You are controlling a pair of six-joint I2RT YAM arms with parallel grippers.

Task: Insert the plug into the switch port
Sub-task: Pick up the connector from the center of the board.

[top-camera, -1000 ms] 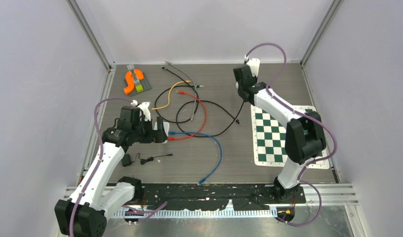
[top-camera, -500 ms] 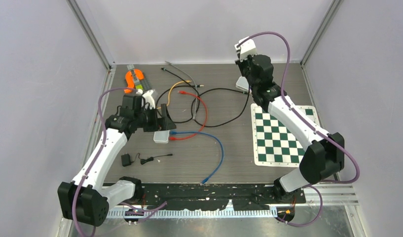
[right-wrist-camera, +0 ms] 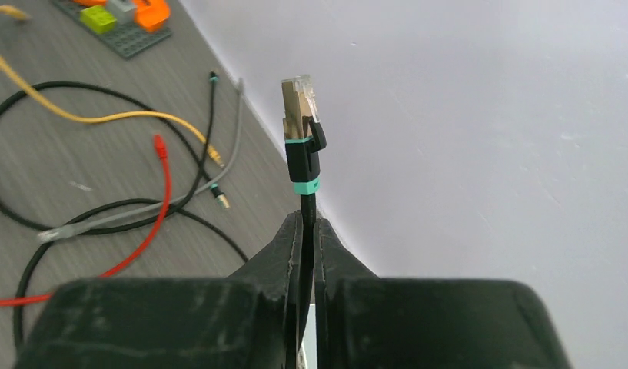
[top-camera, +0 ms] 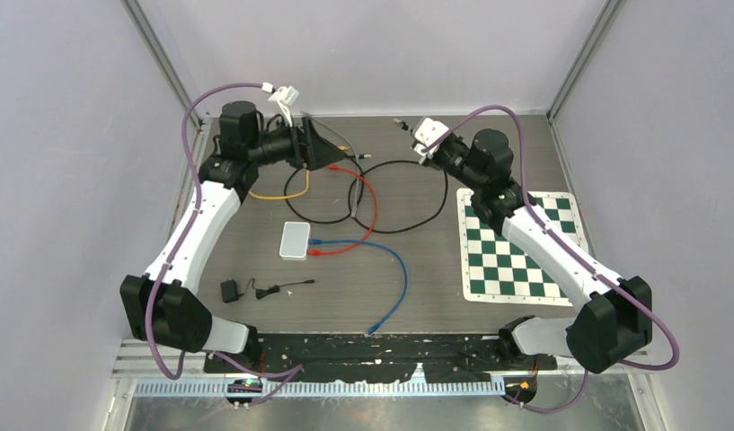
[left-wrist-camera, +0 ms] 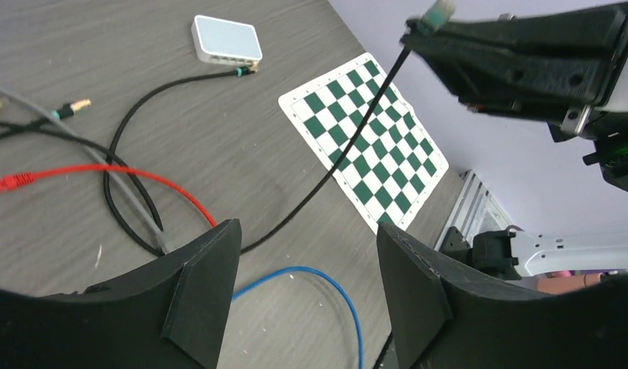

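With right gripper (right-wrist-camera: 304,223), pinches black cable (right-wrist-camera: 304,204) tight just below upright plug (right-wrist-camera: 299,108), aloft close to back wall (right-wrist-camera: 487,115). Holds left gripper (left-wrist-camera: 307,234) agape, empty, high over back-left table (top-camera: 435,296). Has switch (top-camera: 295,240) lying flat mid-table, well apart from both, red cable (top-camera: 331,250) and blue cable (top-camera: 401,278) at its right edge.

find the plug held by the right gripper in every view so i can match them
Right wrist: plug centre frame, upright above the shut right gripper.
Top external: back middle of the scene, at that gripper's tip.
Left wrist: top edge, right of centre.
Shared landmark: the red cable, seen in all three.
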